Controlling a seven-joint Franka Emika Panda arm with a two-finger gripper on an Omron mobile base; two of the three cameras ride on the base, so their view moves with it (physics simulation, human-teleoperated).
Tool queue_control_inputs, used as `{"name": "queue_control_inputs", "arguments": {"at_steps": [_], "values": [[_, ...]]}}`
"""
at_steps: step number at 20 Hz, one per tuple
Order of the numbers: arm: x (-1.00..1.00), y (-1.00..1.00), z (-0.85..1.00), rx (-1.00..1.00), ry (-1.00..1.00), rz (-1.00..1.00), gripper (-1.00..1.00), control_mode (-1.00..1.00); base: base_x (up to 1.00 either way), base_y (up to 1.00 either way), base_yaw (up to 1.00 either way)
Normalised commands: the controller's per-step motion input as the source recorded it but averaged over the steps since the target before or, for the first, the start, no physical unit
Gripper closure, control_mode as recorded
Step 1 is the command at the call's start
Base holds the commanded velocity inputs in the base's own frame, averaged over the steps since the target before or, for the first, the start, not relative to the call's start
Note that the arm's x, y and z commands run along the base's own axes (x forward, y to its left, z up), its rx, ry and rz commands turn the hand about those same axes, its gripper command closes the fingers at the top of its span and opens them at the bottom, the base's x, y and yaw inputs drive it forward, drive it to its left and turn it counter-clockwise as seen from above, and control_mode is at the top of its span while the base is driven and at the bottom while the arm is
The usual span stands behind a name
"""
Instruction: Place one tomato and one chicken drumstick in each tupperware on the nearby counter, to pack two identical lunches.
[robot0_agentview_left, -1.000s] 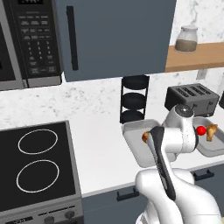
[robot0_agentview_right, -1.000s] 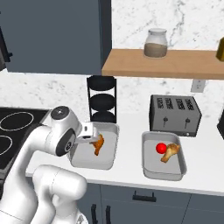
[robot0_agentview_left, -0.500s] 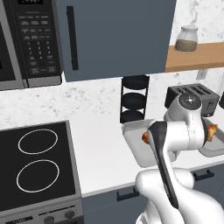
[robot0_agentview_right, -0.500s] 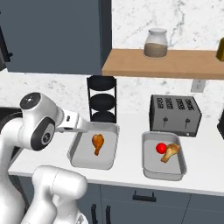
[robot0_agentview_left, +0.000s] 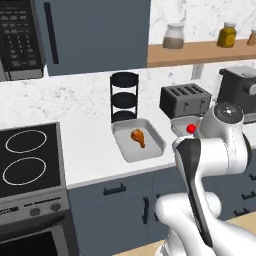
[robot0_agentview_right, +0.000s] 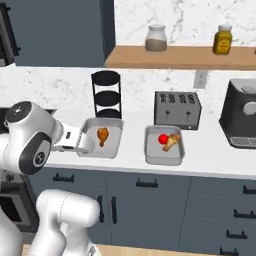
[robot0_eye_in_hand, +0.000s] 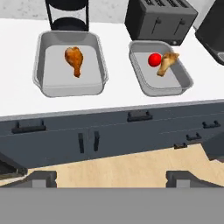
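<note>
On left tupperware, golden-brown chicken drumstick

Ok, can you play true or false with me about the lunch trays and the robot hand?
1. The left tupperware holds a chicken drumstick and no tomato. True.
2. The right tupperware is empty. False: it holds a red tomato and a second drumstick.
3. The gripper is squeezing a tomato. False: it is open and holds nothing.
4. A dark toaster stands behind the right tray. True.
5. Both trays sit on the floor. False: they sit on the white counter.
</note>
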Motion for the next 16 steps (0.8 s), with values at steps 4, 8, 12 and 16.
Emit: {"name": "queue_control_inputs", "arguments": {"at_steps": [4, 8, 12, 16], "values": [[0.00, 0.00, 0.00, 0.00, 0.00, 0.00, -1.00, 1.00, -0.81, -1.00, -0.23], [0.00, 0.00, 0.00, 0.00, 0.00, 0.00, -1.00, 1.00, -0.59, -1.00, -0.22], [0.00, 0.00, 0.00, 0.00, 0.00, 0.00, -1.00, 1.00, -0.98, -0.96, -0.14], [0.00, 0.00, 0.00, 0.00, 0.00, 0.00, -1.00, 1.00, -0.69, -0.98, -0.13]]}}
